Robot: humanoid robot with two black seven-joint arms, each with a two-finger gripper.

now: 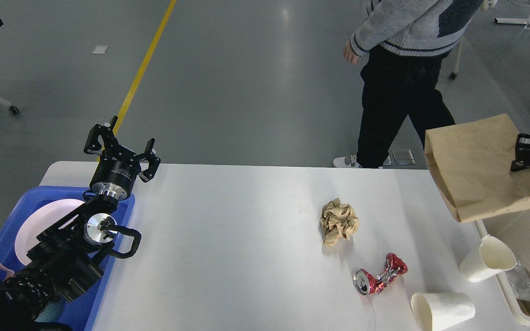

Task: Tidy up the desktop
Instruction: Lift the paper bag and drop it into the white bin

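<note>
The white-grey desktop (pixel 228 257) fills the lower middle of the head view. On it lie a crumpled brown paper ball (pixel 338 221), a crushed red can (pixel 379 275), and two white paper cups, one lying near the front edge (pixel 442 310) and one leaning at the right edge (pixel 488 259). My right gripper (pixel 525 154) is shut on a brown paper bag (pixel 479 168) and holds it in the air above the desktop's right edge. My left gripper (pixel 120 147) is open and empty, raised over the desktop's far left corner.
A blue tray (pixel 2 230) with a white plate (pixel 39 220) stands at the left. A cream-white bin (pixel 522 312) stands at the right, partly under the bag. A person (pixel 403 69) stands behind the far edge of the desktop.
</note>
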